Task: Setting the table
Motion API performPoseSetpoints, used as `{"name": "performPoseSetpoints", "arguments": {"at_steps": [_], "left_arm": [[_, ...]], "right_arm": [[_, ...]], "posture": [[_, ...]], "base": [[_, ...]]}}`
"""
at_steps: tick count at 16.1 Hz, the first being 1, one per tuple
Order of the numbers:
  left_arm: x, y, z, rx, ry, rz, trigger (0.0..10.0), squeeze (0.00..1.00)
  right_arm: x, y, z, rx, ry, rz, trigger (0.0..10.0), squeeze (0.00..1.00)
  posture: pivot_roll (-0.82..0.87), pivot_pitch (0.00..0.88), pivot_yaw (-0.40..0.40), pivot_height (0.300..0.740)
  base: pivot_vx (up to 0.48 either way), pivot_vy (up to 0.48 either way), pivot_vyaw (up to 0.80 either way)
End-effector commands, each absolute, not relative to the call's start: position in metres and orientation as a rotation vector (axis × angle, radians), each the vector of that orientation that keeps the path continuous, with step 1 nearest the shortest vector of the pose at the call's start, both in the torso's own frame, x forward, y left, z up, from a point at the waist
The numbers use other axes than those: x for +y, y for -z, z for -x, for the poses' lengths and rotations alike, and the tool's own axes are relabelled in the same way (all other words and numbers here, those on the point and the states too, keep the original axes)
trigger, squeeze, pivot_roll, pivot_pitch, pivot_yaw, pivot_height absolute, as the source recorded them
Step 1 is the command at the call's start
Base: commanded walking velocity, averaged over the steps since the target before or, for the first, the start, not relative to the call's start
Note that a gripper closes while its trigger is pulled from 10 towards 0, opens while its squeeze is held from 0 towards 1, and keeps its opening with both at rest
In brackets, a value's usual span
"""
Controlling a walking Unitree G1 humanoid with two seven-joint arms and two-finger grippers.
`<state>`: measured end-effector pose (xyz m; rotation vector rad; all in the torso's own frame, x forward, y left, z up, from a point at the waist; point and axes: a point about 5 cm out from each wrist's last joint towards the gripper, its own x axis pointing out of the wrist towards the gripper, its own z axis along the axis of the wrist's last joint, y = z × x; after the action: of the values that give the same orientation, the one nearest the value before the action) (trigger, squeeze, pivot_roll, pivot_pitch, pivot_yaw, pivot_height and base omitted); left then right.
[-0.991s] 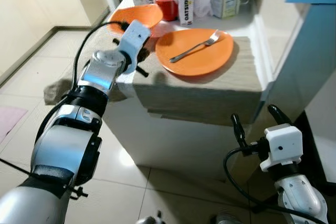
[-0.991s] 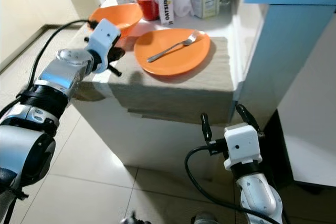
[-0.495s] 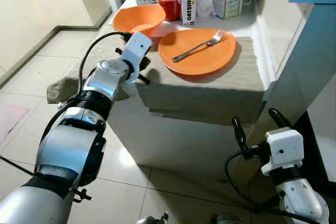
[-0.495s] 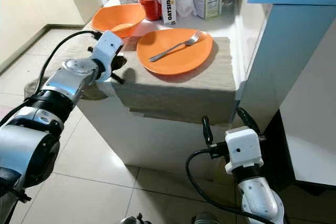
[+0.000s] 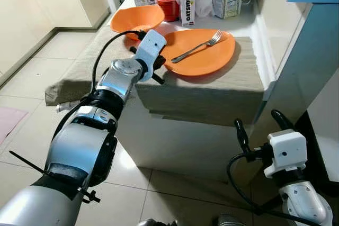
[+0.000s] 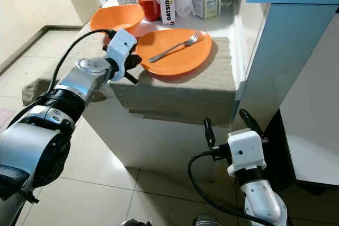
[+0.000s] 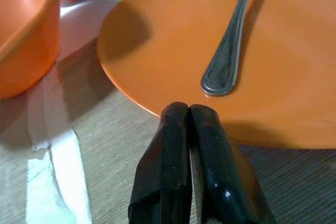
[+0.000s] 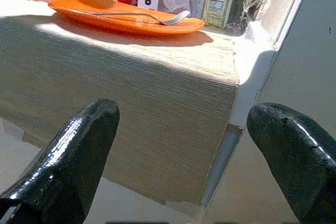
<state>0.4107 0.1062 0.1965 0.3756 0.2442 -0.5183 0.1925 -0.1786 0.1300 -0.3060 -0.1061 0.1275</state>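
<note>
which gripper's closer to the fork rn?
Left. The left gripper sits at the near rim of the orange plate, just short of the fork handle. The right gripper hangs low, below the table edge.

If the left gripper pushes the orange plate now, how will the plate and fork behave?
The orange plate looks rigid and shallow; on the woven cloth it would probably slide, perhaps dragging it. The fork lies loose and may slip or rattle. The left gripper is shut at its rim.

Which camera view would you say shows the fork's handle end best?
The left wrist view: the fork lies close up on the orange plate, just beyond the shut left gripper. Both eye views show it whole but small; the right wrist view sees it edge-on.
</note>
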Motion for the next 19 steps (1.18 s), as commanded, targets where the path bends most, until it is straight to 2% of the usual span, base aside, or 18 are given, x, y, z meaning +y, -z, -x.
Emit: {"name": "performPoseSetpoints", "arguments": {"at_steps": [1, 7, 11, 15, 18, 19], "left_arm": [[0.105, -0.2, -0.412, 0.241, 0.52, -0.368, 10.0, 0.0], [0.079, -0.194, -0.407, 0.273, 0.588, -0.3, 10.0, 0.0], [0.065, -0.204, -0.406, 0.256, 0.641, -0.261, 10.0, 0.0], [0.043, -0.212, -0.401, 0.239, 0.729, -0.21, 10.0, 0.0], [0.018, -0.224, -0.391, 0.211, 0.824, -0.17, 10.0, 0.0], [0.018, -0.224, -0.391, 0.211, 0.824, -0.17, 10.0, 0.0]], "right_arm": [[-0.177, -0.136, -0.19, -0.136, -0.126, 0.306, 10.0, 0.0], [-0.175, -0.137, -0.187, -0.135, -0.126, 0.305, 10.0, 0.0], [-0.175, -0.137, -0.186, -0.132, -0.125, 0.307, 10.0, 0.0], [-0.174, -0.136, -0.185, -0.129, -0.126, 0.309, 10.0, 0.0], [-0.173, -0.136, -0.186, -0.128, -0.128, 0.312, 10.0, 0.0], [-0.173, -0.136, -0.186, -0.128, -0.128, 0.312, 10.0, 0.0]], "posture": [[-0.24, 0.047, 0.151, 0.735], [-0.25, 0.053, 0.157, 0.735], [-0.25, 0.055, 0.158, 0.735], [-0.25, 0.057, 0.159, 0.735], [-0.24, 0.059, 0.161, 0.735], [-0.24, 0.059, 0.161, 0.735]], "base": [[0.0, 0.0, 0.0], [0.0, 0.0, 0.0], [0.0, 0.0, 0.0], [0.0, 0.0, 0.0], [0.0, 0.0, 0.0], [0.0, 0.0, 0.0]]}}
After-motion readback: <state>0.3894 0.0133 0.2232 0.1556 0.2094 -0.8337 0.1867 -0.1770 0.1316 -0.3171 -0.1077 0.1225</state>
